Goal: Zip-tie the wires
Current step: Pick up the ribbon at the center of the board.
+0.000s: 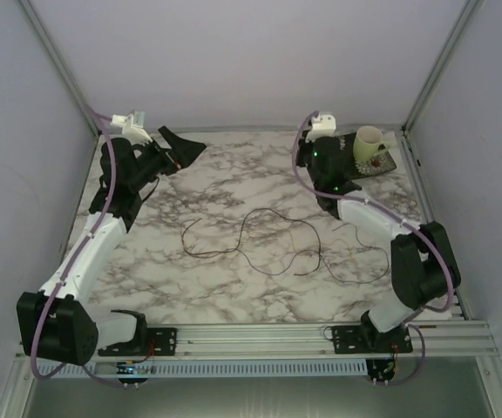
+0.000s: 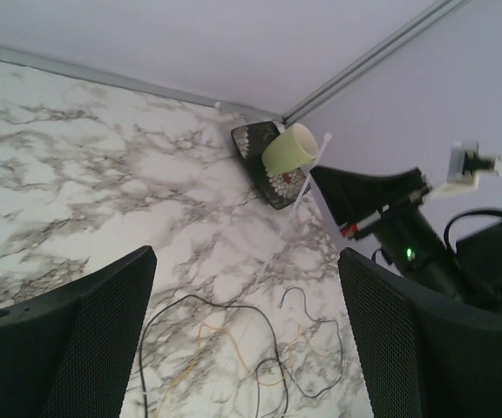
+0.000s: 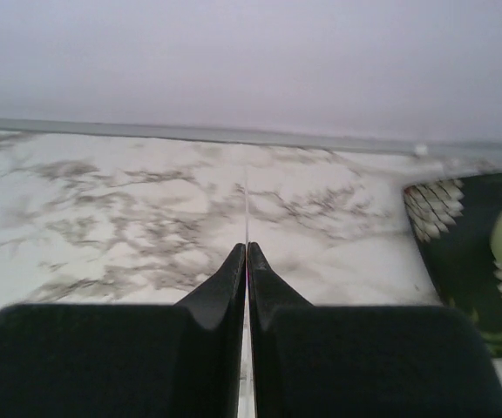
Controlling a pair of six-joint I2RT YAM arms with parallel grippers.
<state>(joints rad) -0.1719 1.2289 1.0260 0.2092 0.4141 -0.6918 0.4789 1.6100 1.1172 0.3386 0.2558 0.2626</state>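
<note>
**Item: wires** [image 1: 260, 244]. Several hair-thin dark strands lie in loose open loops across the middle of the desk [image 1: 225, 174], between the two arms. The left wrist view also shows a yellowish strand among them.

**Handling (judged):** near weightless, limp and springy, and apt to slip out of a pinch. Best gathered where the strands cross near the middle, then cinched there.

**Left gripper** [image 1: 181, 150]: far left, held above the desk. Its fingers are spread wide and hold nothing.

**Right gripper** [image 3: 247, 252]: far right. Its fingers are pressed together on a thin white zip tie [image 2: 308, 185], whose strip juts past the tips.

**Also present:** a pale cup [image 1: 370, 142] on a dark patterned saucer [image 1: 383, 164], in the far right corner.
</note>
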